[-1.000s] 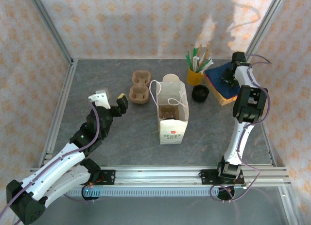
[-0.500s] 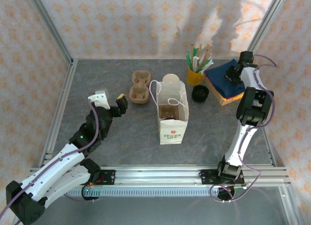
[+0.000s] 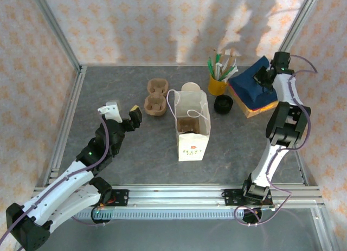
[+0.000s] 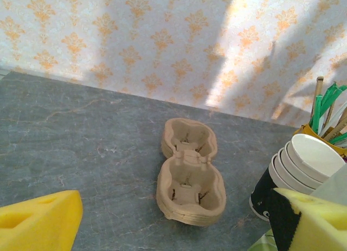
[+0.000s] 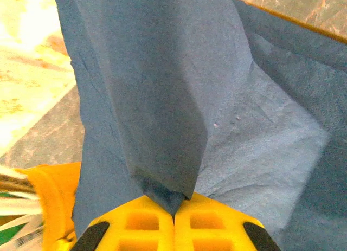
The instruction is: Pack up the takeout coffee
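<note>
Your right gripper (image 5: pixel 173 210) is clamping its yellow pads (image 5: pixel 141 224) together on a raised fold of the dark blue paper napkin (image 5: pixel 162 99), over at the two o'clock corner of the grey stone-patterned table (image 3: pixel 135 153) in the top view. Your left gripper (image 3: pixel 123 111) is holding its claw wide apart at the nine o'clock side, and is facing the brown moulded-pulp cup carrier (image 4: pixel 190 178). A stack of round black plastic lids is standing apart from both grippers, at two o'clock from the white paper bag with handles (image 3: pixel 191 126), with the yellow cup of sticks and straws (image 3: pixel 218 84) sitting just beside it at twelve o'clock.
</note>
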